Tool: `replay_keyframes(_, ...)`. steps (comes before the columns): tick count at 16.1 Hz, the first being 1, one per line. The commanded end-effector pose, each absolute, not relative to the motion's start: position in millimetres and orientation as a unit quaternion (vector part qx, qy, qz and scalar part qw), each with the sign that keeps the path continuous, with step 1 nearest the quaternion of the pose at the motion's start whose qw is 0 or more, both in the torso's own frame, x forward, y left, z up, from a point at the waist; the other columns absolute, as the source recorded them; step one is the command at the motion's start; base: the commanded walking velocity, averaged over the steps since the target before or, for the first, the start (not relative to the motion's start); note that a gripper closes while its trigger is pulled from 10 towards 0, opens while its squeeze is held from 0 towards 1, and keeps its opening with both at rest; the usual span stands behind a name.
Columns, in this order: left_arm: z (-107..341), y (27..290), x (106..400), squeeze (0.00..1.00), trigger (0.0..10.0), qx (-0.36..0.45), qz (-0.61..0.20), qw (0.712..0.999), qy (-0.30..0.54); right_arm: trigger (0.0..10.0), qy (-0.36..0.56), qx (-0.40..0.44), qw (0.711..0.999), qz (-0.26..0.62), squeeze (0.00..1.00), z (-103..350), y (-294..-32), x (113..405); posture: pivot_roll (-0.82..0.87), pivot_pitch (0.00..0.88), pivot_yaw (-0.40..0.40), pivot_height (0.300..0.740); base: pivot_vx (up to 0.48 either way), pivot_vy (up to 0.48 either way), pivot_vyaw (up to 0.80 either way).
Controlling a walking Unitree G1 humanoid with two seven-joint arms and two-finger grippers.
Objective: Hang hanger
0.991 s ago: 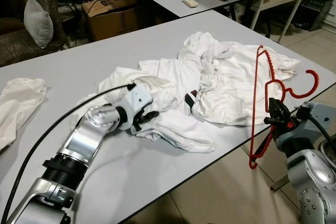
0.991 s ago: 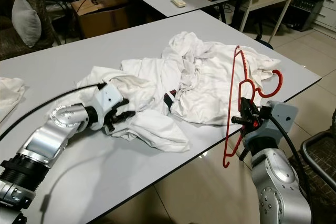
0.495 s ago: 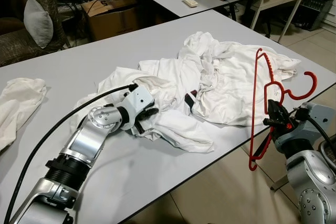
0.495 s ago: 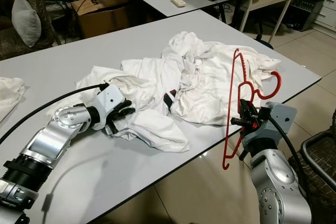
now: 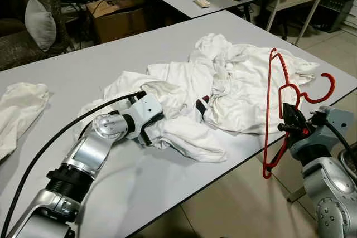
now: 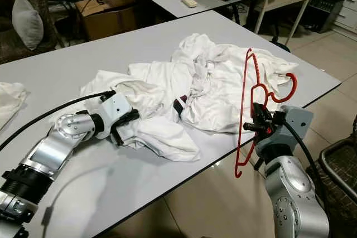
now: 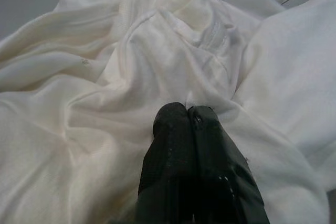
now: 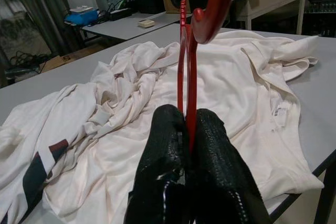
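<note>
White clothes (image 5: 223, 90) heap across the tabletop (image 5: 83, 62) middle, blocking a low pass; bare tabletop lies open behind and before them

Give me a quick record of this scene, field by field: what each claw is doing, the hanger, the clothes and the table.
left claw: shut, pinching a fold of the white clothes
right claw: shut on the red hanger, at the table's near right edge
hanger: held upright, hook pointing right, lower end hanging past the table edge
clothes: crumpled white pile mid-table; a separate white cloth lies at far left
table: grey, flat
</note>
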State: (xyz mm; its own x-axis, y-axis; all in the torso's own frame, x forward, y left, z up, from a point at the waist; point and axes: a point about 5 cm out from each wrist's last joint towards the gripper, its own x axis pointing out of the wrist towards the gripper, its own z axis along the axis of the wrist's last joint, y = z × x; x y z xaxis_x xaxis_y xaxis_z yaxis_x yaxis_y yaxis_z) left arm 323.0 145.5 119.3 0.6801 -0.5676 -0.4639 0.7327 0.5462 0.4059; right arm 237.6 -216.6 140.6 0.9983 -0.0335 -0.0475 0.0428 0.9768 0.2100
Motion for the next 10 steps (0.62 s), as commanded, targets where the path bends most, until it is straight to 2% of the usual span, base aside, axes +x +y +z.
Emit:
replay_keyframes(1,118,153,321,0.00,0.0,0.289,-0.376,0.869,0.142,10.0,0.015,0.101,0.995,-0.016,0.00,146,-215,239,-0.20,0.000,0.040,0.740,0.000,0.000,0.00)
replay_keyframes(4,127,160,310,0.00,0.0,0.258,-0.450,0.847,0.117,10.0,0.014,0.101,0.995,-0.014,0.00,146,-215,241,-0.19,0.000,0.036,0.740,0.000,0.000,0.00)
replay_keyframes(6,153,179,298,0.00,0.0,0.172,-0.501,0.844,0.083,10.0,0.012,0.101,0.995,-0.012,0.00,146,-215,242,-0.19,0.000,0.031,0.740,0.000,0.000,0.00)
replay_keyframes(9,185,220,297,0.00,0.0,0.185,-0.473,0.858,0.077,10.0,0.012,0.102,0.995,-0.007,0.00,146,-213,245,-0.18,0.000,0.026,0.740,0.000,0.000,0.00)
replay_keyframes(10,186,229,297,0.00,0.0,0.212,-0.456,0.861,0.081,10.0,0.012,0.102,0.995,-0.005,0.00,146,-213,245,-0.17,0.000,0.021,0.740,0.000,0.000,0.00)
